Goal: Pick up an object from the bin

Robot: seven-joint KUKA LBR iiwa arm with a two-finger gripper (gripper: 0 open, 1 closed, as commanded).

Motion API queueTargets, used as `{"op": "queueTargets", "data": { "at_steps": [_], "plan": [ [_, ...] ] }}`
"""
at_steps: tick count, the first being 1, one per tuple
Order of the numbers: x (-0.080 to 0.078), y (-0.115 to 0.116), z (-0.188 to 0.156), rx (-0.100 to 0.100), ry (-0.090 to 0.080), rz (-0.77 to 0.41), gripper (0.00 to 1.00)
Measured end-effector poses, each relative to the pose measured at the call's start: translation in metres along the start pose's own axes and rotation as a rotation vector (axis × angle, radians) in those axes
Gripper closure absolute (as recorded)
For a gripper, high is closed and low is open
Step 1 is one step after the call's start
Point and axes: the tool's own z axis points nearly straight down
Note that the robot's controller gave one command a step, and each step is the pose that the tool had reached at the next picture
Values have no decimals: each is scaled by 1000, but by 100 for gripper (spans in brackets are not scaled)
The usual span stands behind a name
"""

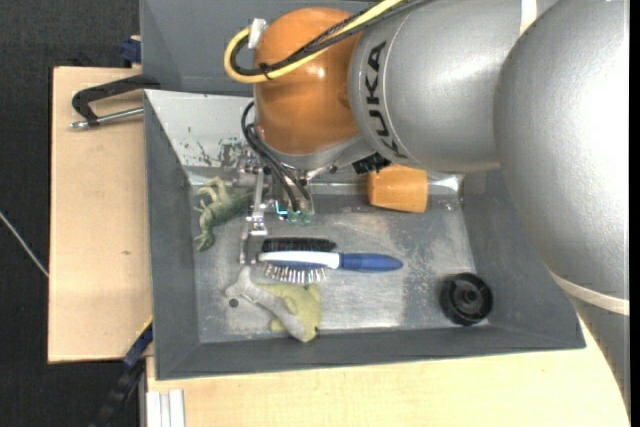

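1. Camera view is showing my arm (480,65) spanning the upper right, its orange wrist cover (300,80) hanging over the bin's middle.
2. The grey metal bin (425,250) is lying under me. Its floor is looking scuffed, with dark flecks scattered near the upper left, and pale board is flanking it on dark ground.
3. A brush (320,261) with dark and white bristles and a blue handle is lying flat across the bin's middle, handle pointing right. I am judging it the likeliest pick, since its upper side is lying unobstructed.
4. My pincer (272,215) is pointing down just above the brush's bristle end. I am unable to tell whether it is open or closed.
5. A pale yellow-green rubbery thing (290,310) is touching the brush's lower edge, crowding that side.
6. A green toy figure (213,205) is lying near my pincer's left.
7. An orange block (398,189) is sitting just beside my wrist, on its right.
8. A black round cap (466,299) is resting well apart, in the lower right corner.
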Motion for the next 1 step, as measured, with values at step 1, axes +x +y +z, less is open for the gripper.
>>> {"op": "queueTargets", "data": {
  "at_steps": [1],
  "plan": [
    [-31, -1, 90, -6, -10, 436, 0]
  ]
}}
